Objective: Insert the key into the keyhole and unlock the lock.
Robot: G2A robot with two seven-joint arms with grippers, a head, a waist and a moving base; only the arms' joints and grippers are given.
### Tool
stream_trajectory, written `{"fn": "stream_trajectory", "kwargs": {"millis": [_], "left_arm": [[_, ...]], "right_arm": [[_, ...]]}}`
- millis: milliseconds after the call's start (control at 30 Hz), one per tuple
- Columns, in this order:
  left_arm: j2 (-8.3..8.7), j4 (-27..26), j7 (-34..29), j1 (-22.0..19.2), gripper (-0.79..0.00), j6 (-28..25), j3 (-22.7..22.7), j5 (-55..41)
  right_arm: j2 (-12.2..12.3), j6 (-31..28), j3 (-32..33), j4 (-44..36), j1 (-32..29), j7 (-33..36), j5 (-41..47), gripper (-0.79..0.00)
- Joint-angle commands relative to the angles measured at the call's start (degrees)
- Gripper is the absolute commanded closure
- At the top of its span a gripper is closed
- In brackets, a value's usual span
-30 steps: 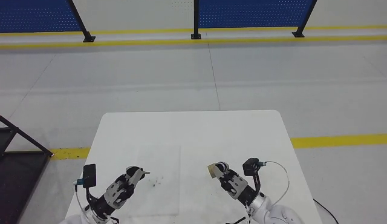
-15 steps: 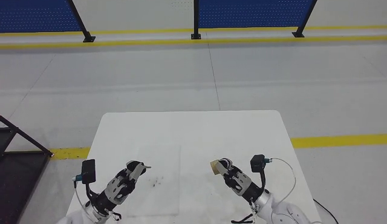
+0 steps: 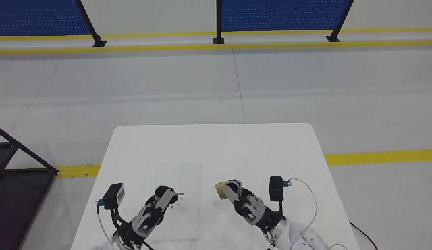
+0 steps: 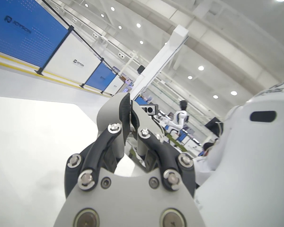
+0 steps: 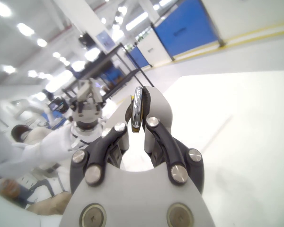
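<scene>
Top view — mounted high on the robot, looking down on the table (image 3: 209, 145), fence (image 3: 283, 3) far off at 12 o'clock. Left wrist view: tight behind the left gripper (image 4: 130, 106), facing along it. Right wrist view: likewise behind the right gripper (image 5: 139, 105). Shared — table, fence

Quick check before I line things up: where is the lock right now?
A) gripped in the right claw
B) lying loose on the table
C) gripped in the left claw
A: the right claw is shut on the lock, whose silver shackle and brass body show in its grip.
</scene>
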Motion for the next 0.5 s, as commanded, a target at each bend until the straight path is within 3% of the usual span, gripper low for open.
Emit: {"fn": "stream_trajectory", "kwargs": {"millis": [0,267,467], "left_arm": [[0.21,0.74,-2.21,-0.78,0.0,-0.78,2.21,-4.79],[0.72,2.57,-7.31,-2.84,0.0,-0.78,6.84,-15.31],[-0.03,4.15,-5.1,-4.43,0.0,-0.78,10.55,-15.33]], "right_arm": [[-0.33,-2.35,-1.45,1.16,0.46,-4.53,-2.04,0.0],[-1.61,-9.49,-3.85,7.4,1.96,-23.86,-8.26,0.0],[-2.15,-10.25,-4.47,9.69,2.79,-30.66,-11.93,0.0]]}}
